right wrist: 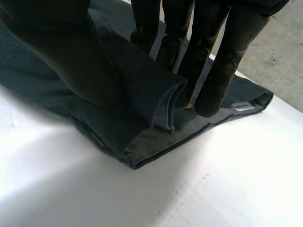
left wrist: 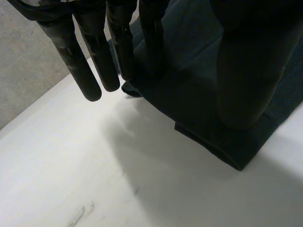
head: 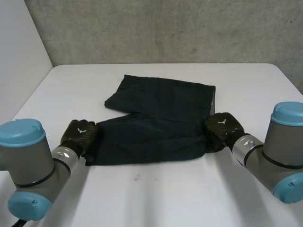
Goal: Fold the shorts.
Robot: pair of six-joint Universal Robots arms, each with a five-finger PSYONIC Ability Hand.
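Hidden under the left robot hand (head: 79,135) in the head view: near left corner of the shorts (head: 156,123). Under the right robot hand (head: 223,126): near end of the waistband (head: 211,101). Cut off at that view's lower edge: left arm (head: 28,170), right arm (head: 279,146). Too small to read: label (right wrist: 242,107) by the waistband's far corner.

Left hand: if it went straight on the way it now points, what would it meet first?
The shorts: the left hand is at the end of the near leg, aimed into the cloth, with the white table right beneath. How steeply it tilts down is unclear.
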